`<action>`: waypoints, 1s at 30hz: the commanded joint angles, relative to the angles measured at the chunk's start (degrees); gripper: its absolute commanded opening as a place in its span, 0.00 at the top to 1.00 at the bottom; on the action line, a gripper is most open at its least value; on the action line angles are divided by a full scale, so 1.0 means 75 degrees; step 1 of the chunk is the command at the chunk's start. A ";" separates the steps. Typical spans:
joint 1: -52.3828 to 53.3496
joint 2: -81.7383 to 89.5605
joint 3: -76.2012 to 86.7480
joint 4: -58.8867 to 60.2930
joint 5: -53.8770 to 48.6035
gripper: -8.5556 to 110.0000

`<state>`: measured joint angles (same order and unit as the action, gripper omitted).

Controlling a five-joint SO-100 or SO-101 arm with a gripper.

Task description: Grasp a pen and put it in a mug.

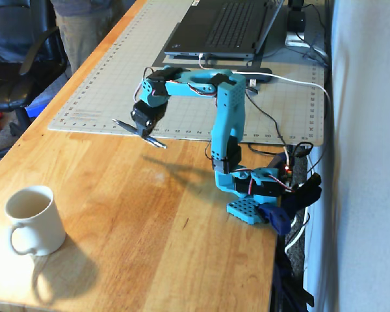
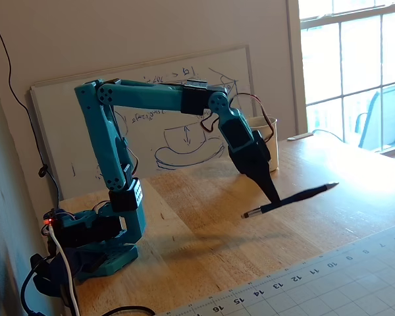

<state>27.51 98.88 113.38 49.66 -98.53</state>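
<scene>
- Both fixed views show the table (image 1: 149,247), a bare wooden top whose far part carries a gridded cutting mat (image 1: 143,71) with a laptop (image 1: 224,26) at its far end.
- The teal arm (image 1: 224,123) is bolted near one long edge of the table and reaches out across the boards toward the mat's near edge.
- The mug (image 1: 31,220) stands upright near the table's front corner, well apart from the arm, handle toward the front edge; in the other fixed view only part of it shows (image 2: 262,125), behind the wrist.
- The pincer (image 1: 143,131) is clamped on the pen (image 2: 291,199), gripping it nearer one end, so most of the barrel sticks out to one side.
- The pen is clear of the wood, tilted, with its shadow on the table below.
- To carry it well, I judge the grip must stay firm, since an off-centre hold lets the long end sag or swivel.
- The swing toward the mug should be slow, high enough to clear the rim.
- Over the opening, the pen should be tipped closer to vertical, lower end inside the mug, before release.
</scene>
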 commanded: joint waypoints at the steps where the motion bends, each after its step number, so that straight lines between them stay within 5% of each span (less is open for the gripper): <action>1: -0.0375 0.1125 -0.0270 -0.0246 0.0047 0.91; 6: -0.1102 0.1758 0.0281 -0.1477 0.0047 0.91; 22: -0.3574 0.3281 0.3328 -0.9785 0.0047 0.91; 30: -0.4746 0.3246 0.3398 -1.1039 -0.0059 0.90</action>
<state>-5.36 119.62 140.71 -29.71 -98.53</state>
